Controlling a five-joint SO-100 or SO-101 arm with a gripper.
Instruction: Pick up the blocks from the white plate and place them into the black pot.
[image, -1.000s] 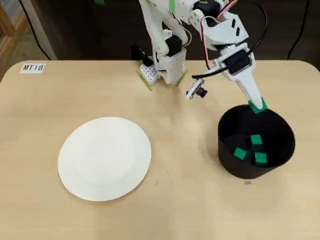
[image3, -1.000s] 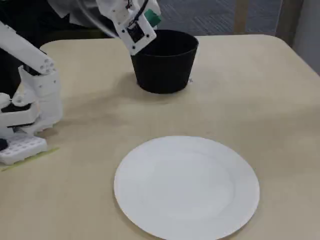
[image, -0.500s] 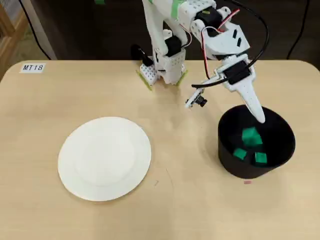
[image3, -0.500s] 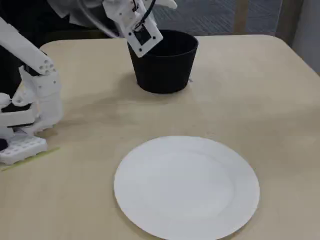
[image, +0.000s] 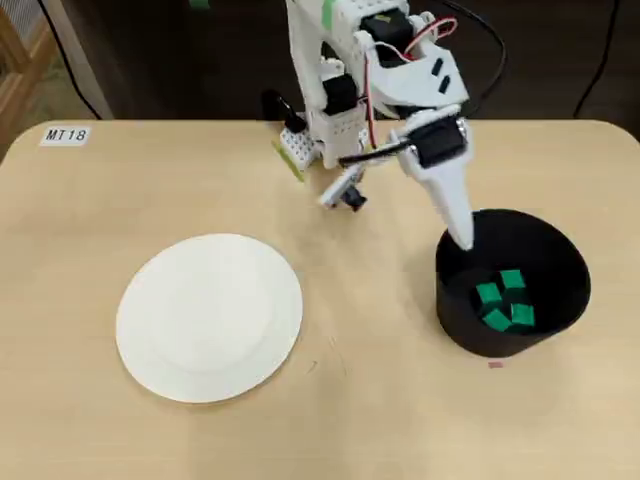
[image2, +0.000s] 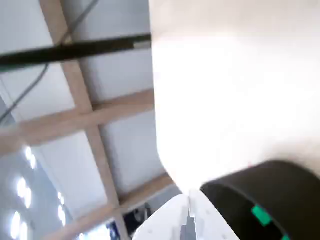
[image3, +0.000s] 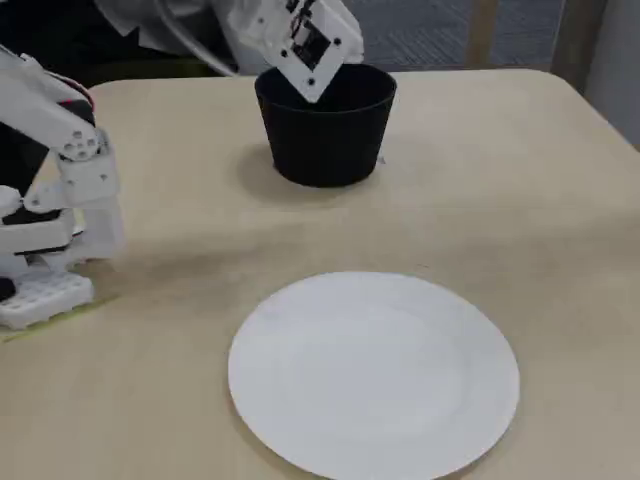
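Note:
The black pot (image: 574, 292) stands at the right of the table in the overhead view, with several green blocks (image: 502, 302) lying on its floor. One block (image2: 261, 215) shows inside the pot (image2: 260, 186) in the wrist view. The white plate (image: 209, 316) lies bare at the left, and in the fixed view the plate (image3: 373, 375) fills the near foreground. My gripper (image: 461, 238) hangs over the pot's back-left rim, shut and holding nothing. Its fingertips meet in the wrist view (image2: 189, 212). In the fixed view the gripper (image3: 316, 96) is above the pot (image3: 325, 145).
The arm's white base (image: 325, 140) sits at the table's back edge, with a green-edged white pad beside it. A label reading MT18 (image: 66, 135) lies at the back left corner. A tiny red mark (image: 494, 364) sits just in front of the pot.
A second ago the gripper held a green block at the pot's rim. The block dropped into the pot, and the gripper has shut and swung left, towards the plate side.

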